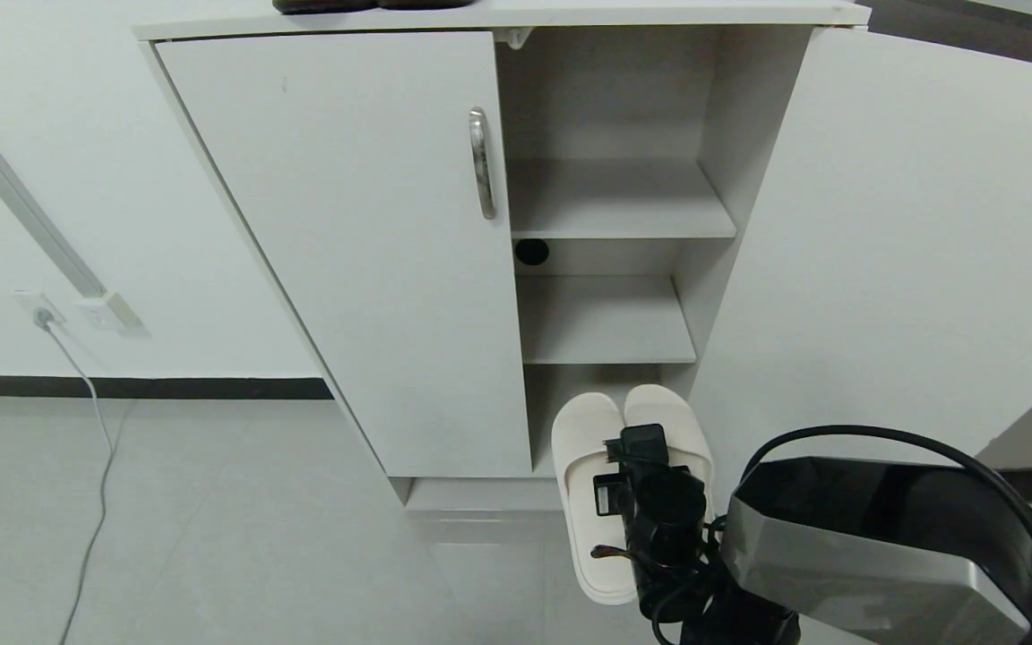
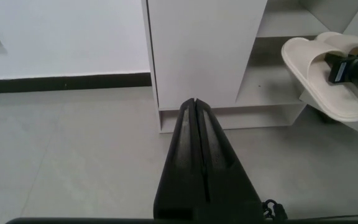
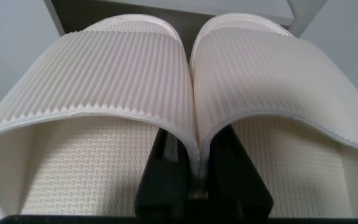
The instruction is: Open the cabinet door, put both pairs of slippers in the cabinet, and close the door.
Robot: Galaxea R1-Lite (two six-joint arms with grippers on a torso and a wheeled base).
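Observation:
A pair of white slippers (image 1: 589, 466) hangs side by side just above the floor, toes pointing into the cabinet's bottom compartment (image 1: 570, 385). My right gripper (image 1: 640, 448) is shut on the pair, its fingers (image 3: 166, 171) pinching the two inner edges together over the footbeds. The same slippers (image 2: 319, 71) sit off to one side in the left wrist view, in front of the low shelf. The cabinet's right door (image 1: 892, 242) stands wide open; its left door (image 1: 346, 242) with the metal handle (image 1: 481, 163) is closed. My left gripper (image 2: 194, 106) is shut on nothing, low over the floor facing the cabinet base.
Two bare shelves (image 1: 614, 202) lie above the bottom compartment. Something dark (image 1: 359, 4) rests on the cabinet top. A wall socket (image 1: 41, 313) with a grey cable (image 1: 97, 448) is at the left. Open floor lies left of the cabinet.

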